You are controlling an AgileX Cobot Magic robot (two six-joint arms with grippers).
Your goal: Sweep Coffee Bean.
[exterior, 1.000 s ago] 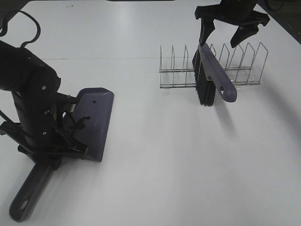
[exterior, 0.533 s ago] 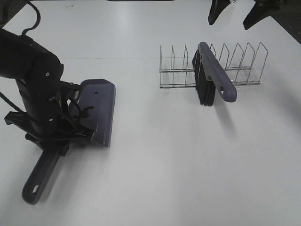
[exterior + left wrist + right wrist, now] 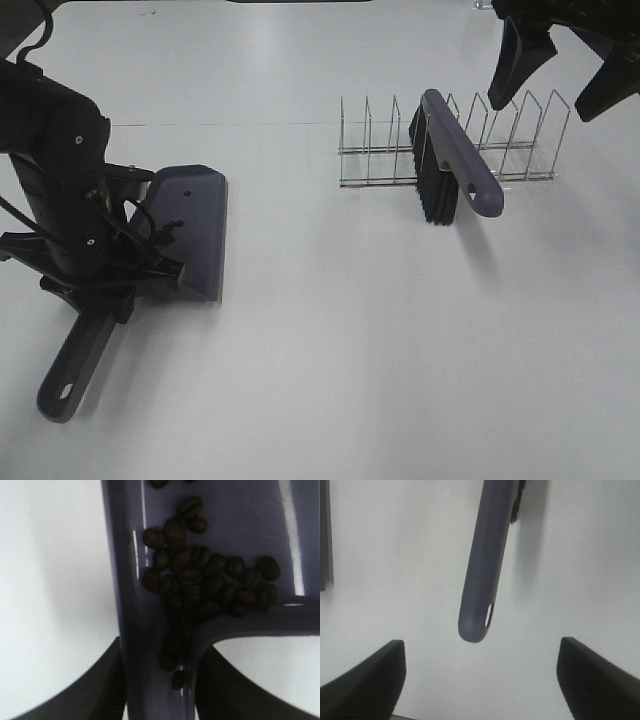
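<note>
White table (image 3: 330,340) carries a wire rack (image 3: 520,140) toward the far right edge w/ a purple-grey brush (image 3: 458,160) leaning in it, bristles down and handle tip pointing to the near side; a purple-grey dustpan (image 3: 195,225) is held tilted off the table near the left edge, handle toward the near-left corner. Left gripper (image 3: 157,690) is clamped on the dustpan handle where it meets the pan; right gripper (image 3: 560,70) hangs w/ jaws spread wide above the rack's right end, touching nothing. Coffee beans (image 3: 205,580) sit inside the pan, bunched at the rear wall, a few down the handle channel.
</note>
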